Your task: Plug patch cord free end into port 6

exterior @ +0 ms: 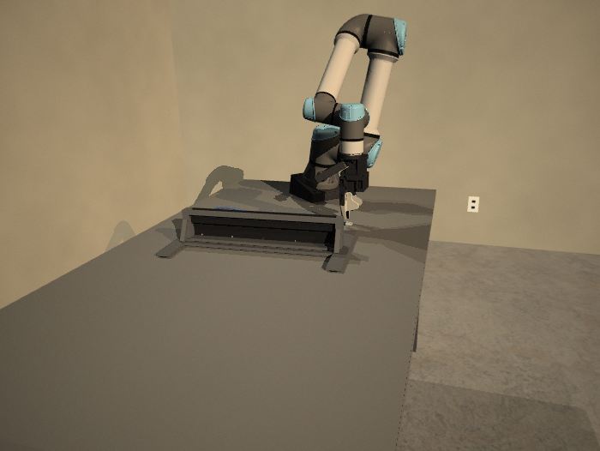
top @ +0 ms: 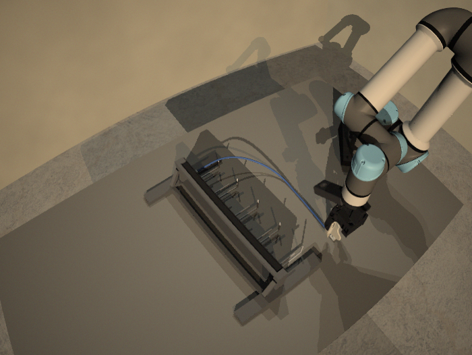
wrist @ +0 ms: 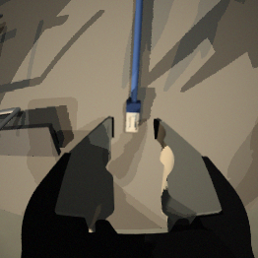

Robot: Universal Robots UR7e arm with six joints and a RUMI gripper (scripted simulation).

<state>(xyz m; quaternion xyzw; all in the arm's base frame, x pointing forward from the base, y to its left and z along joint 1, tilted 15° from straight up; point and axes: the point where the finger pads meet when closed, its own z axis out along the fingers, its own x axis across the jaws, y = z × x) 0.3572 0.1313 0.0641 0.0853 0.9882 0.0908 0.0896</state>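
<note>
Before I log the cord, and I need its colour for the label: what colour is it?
The cord is blue, clearest in the wrist view.

Blue cord [top: 282, 177] [wrist: 138, 49] arched, clear-tipped plug [wrist: 132, 121] [exterior: 347, 223] unplugged.

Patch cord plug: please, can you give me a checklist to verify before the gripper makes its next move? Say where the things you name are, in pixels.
1. Gripper [top: 334, 231] [exterior: 347, 213] [wrist: 133, 119] open, with nothing gripped: ok.
2. Plug [top: 332, 237] [exterior: 347, 223] [wrist: 132, 122] between the two fingertips as the wrist view looks: ok; whether they are low enough to grip it: cannot tell.
3. Latch of the plug facing up: cannot tell, too small.
4. Blue cord [top: 282, 176] [exterior: 227, 208] [wrist: 137, 49] curving without a visible knot: ok.
5. Rack [top: 231, 215] [exterior: 267, 216] [wrist: 27, 143] standing without tilt: ok.
6. Far end in port 23: cannot tell, port numbers are unreadable.
</note>
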